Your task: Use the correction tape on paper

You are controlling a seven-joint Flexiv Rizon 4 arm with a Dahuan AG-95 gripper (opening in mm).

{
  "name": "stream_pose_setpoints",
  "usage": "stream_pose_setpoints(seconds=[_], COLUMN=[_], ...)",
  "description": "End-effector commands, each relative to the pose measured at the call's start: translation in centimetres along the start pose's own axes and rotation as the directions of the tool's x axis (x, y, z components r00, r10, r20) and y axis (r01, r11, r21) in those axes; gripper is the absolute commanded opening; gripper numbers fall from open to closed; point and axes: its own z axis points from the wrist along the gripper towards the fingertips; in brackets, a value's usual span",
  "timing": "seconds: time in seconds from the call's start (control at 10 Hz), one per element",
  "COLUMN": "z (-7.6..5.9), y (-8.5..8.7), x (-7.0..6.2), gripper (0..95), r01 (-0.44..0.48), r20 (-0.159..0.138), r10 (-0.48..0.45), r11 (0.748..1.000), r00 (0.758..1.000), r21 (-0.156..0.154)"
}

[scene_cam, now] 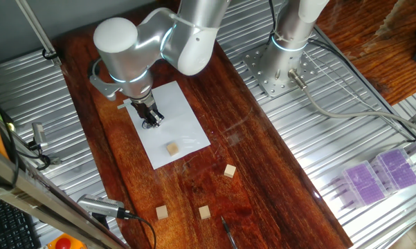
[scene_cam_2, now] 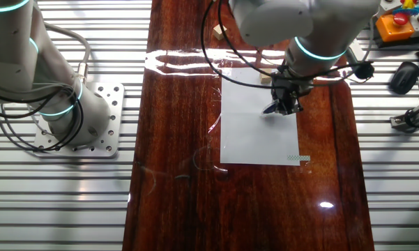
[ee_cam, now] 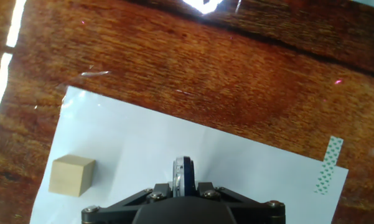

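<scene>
The white paper (scene_cam: 167,124) lies flat on the dark wooden table; it also shows in the other fixed view (scene_cam_2: 258,132) and in the hand view (ee_cam: 174,149). My gripper (scene_cam: 151,119) hangs over the sheet's far part and is shut on the correction tape (ee_cam: 185,174). The dark dispenser with its pale rim sticks out edge-on between the jaws. Its tip is at or just above the sheet (scene_cam_2: 273,109); contact cannot be told. A tan wooden cube (scene_cam: 172,148) rests on the near part of the paper, left of the gripper in the hand view (ee_cam: 71,175).
Three more tan cubes lie on the wood nearer the front (scene_cam: 229,171), (scene_cam: 204,211), (scene_cam: 162,211). A strip of patterned tape (ee_cam: 327,165) holds a corner of the paper. A dark pen (scene_cam: 228,232) lies at the table's front edge. The arm's base (scene_cam: 280,66) stands to the right.
</scene>
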Motion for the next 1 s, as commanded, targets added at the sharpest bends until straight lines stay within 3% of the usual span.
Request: stream_pose_setpoints(seconds=[0.1, 1.0], z=[-0.1, 0.5], y=[0.0, -0.5], x=[0.2, 1.2], gripper=[0.0, 0.0], r01=[0.016, 0.015], r20=[0.0, 0.009], r10=[-0.016, -0.015], r11=[1.0, 1.0], r00=[1.0, 1.0], r21=[0.005, -0.001])
